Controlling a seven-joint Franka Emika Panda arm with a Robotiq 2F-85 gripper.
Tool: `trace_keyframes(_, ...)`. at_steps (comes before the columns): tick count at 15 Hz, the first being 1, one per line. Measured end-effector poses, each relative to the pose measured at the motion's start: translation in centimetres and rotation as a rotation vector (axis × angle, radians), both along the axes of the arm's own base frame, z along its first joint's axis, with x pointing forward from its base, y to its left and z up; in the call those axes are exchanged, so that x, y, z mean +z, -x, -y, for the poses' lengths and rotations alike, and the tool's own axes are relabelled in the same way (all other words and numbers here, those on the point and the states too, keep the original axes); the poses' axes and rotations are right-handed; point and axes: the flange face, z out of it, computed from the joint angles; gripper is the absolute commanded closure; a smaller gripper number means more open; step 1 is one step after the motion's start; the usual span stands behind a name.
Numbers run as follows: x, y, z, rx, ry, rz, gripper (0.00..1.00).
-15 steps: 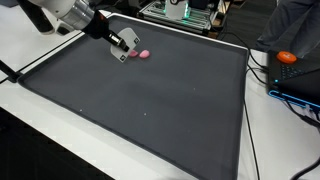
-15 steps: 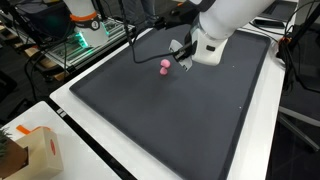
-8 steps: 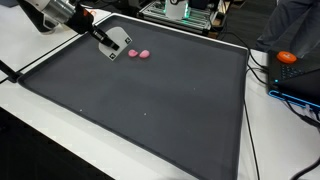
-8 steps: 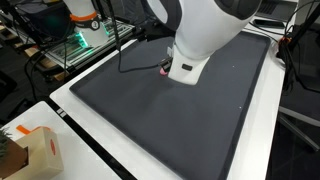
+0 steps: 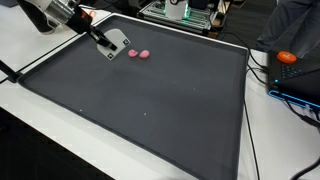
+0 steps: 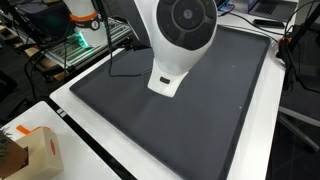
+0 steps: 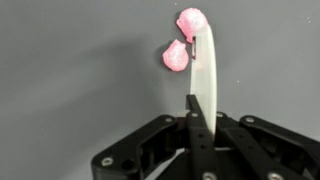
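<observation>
Fingers pressed together, a white scraper pinched between them; in the wrist view it reads as one thin white blade seen edge-on, rising from the black gripper body. First pink lump sits right at the scraper's far end, on its left side as that view shows it. A gap shows between the scraper and this lump. Second lump lies a little further back along the scraper, also on its left side, clear of it. The two lumps are just beside each other. In an exterior view the fingers are low over the mat, with both lumps resting on it just past the scraper, in the far corner region of the mat. Arm comes in from beyond that corner. In an exterior view the white arm fills the middle and hides fingers and lumps. The dark mat covers most of the white worktop. Well away from the fingers: an orange object off the mat's far side and a cardboard box at the worktop's edge.
</observation>
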Motion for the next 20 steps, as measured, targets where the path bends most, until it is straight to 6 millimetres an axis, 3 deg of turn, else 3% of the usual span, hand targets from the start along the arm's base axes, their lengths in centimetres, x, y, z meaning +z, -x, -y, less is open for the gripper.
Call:
trace_keyframes(8, -0.4, 4.0, 2.3, -0.114, -0.029, -0.017, 0.99)
trace_keyframes(15, -0.9, 7.1, 2.6, -0.184, -0.037, -0.010, 0.99)
trace_keyframes(20, -0.4, 8.2, 2.4, -0.173, -0.041, 0.018, 0.99)
